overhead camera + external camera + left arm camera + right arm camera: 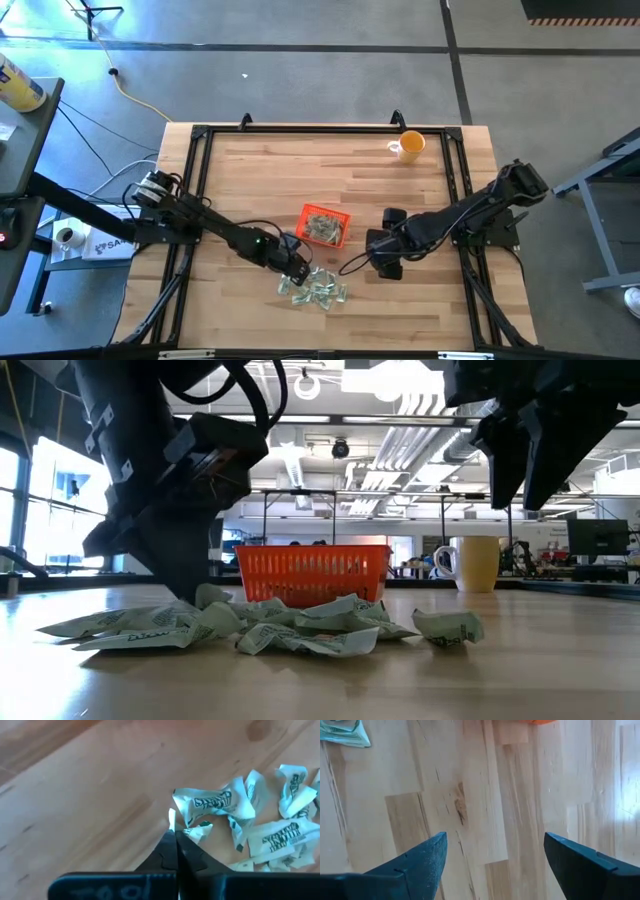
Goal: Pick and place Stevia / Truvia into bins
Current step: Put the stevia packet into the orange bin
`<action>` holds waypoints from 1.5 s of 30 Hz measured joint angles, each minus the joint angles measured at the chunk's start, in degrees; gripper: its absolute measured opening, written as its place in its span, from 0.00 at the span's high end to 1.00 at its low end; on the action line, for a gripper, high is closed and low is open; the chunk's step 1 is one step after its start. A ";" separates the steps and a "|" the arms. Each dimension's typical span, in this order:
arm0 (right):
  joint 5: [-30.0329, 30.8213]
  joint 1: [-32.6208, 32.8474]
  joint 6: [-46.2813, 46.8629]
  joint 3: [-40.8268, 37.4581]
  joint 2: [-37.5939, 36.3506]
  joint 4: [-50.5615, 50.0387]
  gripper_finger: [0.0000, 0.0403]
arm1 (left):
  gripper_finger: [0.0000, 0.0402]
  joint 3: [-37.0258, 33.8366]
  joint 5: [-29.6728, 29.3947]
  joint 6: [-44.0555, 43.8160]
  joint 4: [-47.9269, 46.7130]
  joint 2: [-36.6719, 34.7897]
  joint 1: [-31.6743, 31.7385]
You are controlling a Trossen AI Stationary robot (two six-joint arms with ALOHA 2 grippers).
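Wooden worktop (420, 190): several packets (322, 229) are already binned in the tray (343, 215), a pile (318, 290) remains, apparently one pinched by the closed left hand (175, 832); right hand (495, 865) is held open, empty.

tray (540, 721) cut off, packet (345, 733) partly out of frame

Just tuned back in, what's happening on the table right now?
The left end effector is down at the pile of sweetener packets, its fingers pinched shut on the edge of one packet. The orange tray beside the pile already holds some packets. The right end effector hovers open over bare table near the tray, holding nothing. A yellow cup stands at the far edge.
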 joint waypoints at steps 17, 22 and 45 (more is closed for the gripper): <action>5.33 2.54 6.25 0.02 -3.64 -1.31 0.20 | 0.89 9.77 -5.33 22.73 -15.84 -13.32 13.68; 3.38 2.54 6.23 -1.67 -3.32 1.55 0.20 | 0.72 9.49 4.61 28.71 -10.91 -9.52 20.11; -14.92 3.59 -22.28 -7.32 13.26 49.15 0.20 | 0.46 9.64 0.29 16.23 -21.55 -17.28 0.64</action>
